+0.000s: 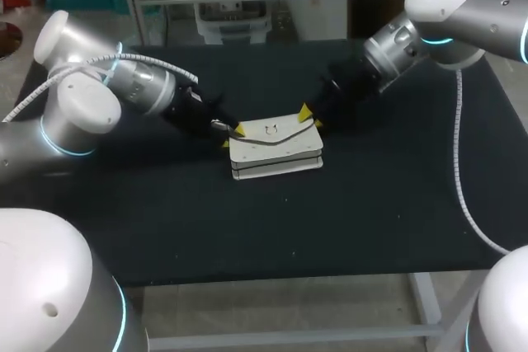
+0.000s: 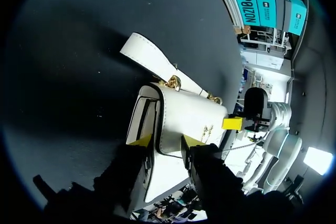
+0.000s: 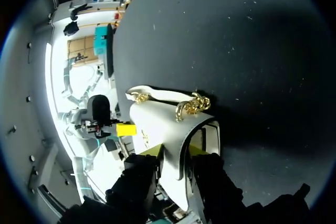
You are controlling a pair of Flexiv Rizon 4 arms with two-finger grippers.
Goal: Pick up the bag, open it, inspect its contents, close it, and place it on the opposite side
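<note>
While well inside table (image 1: 396,228) edges, white bag (image 1: 276,152), left jaws and right jaws tight on its ends.

Head above; wrists seemingly flanking bag (image 1: 276,147)

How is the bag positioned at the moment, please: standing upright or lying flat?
Lying flat: in the head view the bag rests on the table with its flap side facing up.

White handbag (image 1: 276,152) with gold chain fittings (image 3: 192,105) and white strap (image 2: 151,56) lies flat at mid-bench (image 1: 371,220), front flap (image 3: 157,124) standing slightly off the body.
</note>
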